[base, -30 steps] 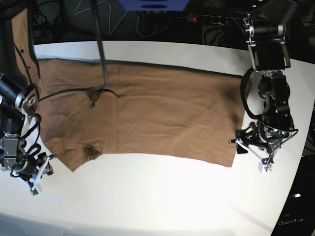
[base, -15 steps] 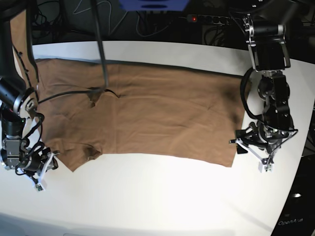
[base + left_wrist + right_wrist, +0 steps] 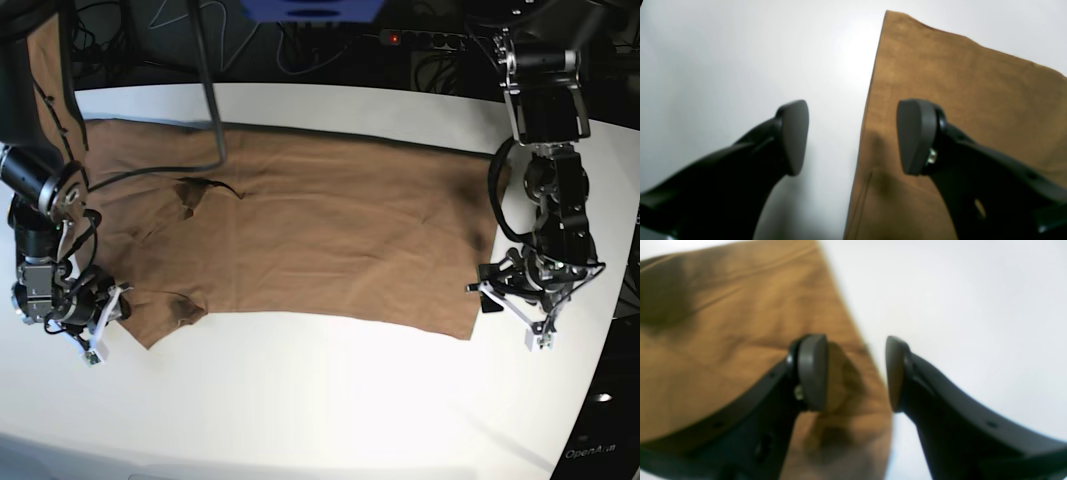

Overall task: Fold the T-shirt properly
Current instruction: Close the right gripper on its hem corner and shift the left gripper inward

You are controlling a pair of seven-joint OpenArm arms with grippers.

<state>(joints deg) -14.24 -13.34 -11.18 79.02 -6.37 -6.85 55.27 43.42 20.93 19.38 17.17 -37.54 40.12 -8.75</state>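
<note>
T-shirt (image 3: 300, 230) spread flat on the white bench (image 3: 330, 400), both arms low at its ends.

We see the left gripper (image 3: 853, 136) with jaws parted, one over the hem edge and one over bare bench, holding nothing. Our right gripper (image 3: 857, 373) likewise straddles the opposite edge near a sleeve, jaws apart and empty.

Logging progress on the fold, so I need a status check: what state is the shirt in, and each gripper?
T-shirt: spread flat on the table, not yet folded, lightly wrinkled.
left gripper: open, straddling the shirt's side edge, holding nothing.
right gripper: open, straddling the shirt's edge at the opposite end, holding nothing.
</note>
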